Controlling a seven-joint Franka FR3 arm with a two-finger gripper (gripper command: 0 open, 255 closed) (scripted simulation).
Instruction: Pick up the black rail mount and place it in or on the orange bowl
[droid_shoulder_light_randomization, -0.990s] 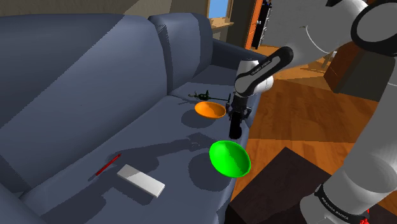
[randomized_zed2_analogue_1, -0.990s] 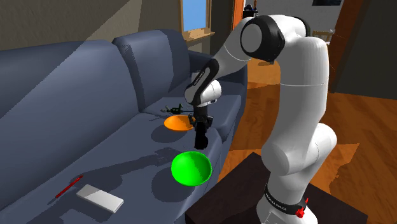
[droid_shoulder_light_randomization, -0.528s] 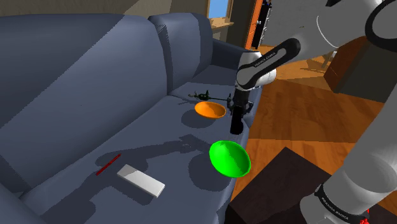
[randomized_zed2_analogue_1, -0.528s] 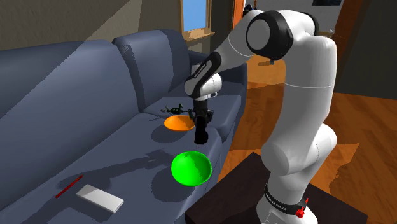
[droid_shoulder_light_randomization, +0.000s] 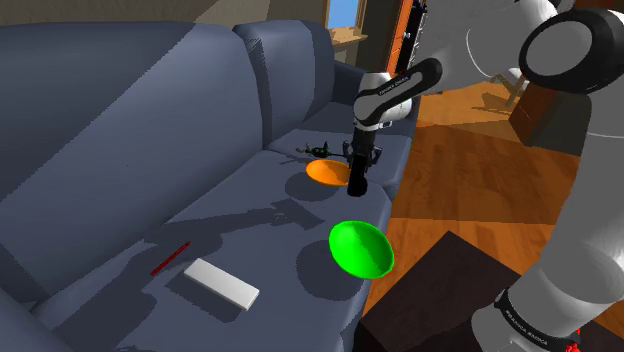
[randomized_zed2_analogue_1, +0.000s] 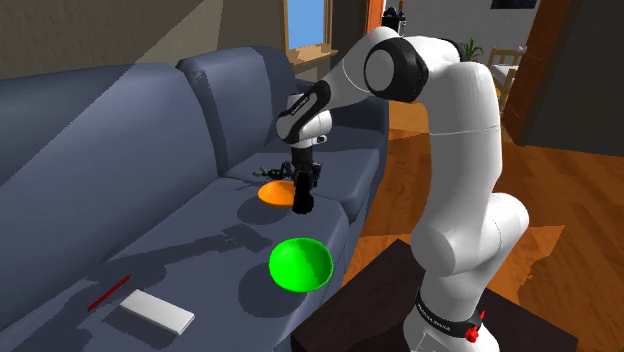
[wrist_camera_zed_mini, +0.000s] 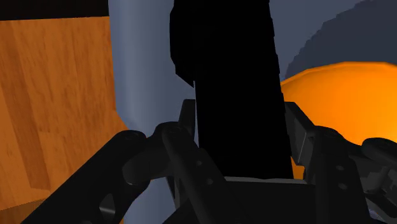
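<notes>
**A:** What is the gripper doing?

**B:** It is holding the black rail mount. In the wrist view the fingers are pressing on its two long sides, narrow, with no gap showing. The bar is hanging straight down past the fingertips.

**A:** Where is the mount sitting against the orange bowl?

**B:** The bowl is lying just beside the gripper and lower, on the sofa seat. Below the mount's free end I am seeing cushion, not orange. So I am judging it beside the rim and not yet over the hollow. Wooden floor is showing on the gripper's other side.

**A:** How is it going to handle?

**B:** I am guessing it is stiff, hard and smooth-faced, so not fragile. It looks long for its width, and the hold is near one end. That means it is liable to pivot between the pads if it gets knocked on the rim. The flat opposite sides are the right faces to pinch, though a grip nearer mid-length would be swinging less.

**A:** Any worry with the bowl?

**B:** It looks shallow and light, and it is resting on soft cushion. A dropped bar could be tipping or skidding it, so I am favouring a low, gentle release. The green bowl is sitting nearer the stand, apart from the gripper.
</notes>
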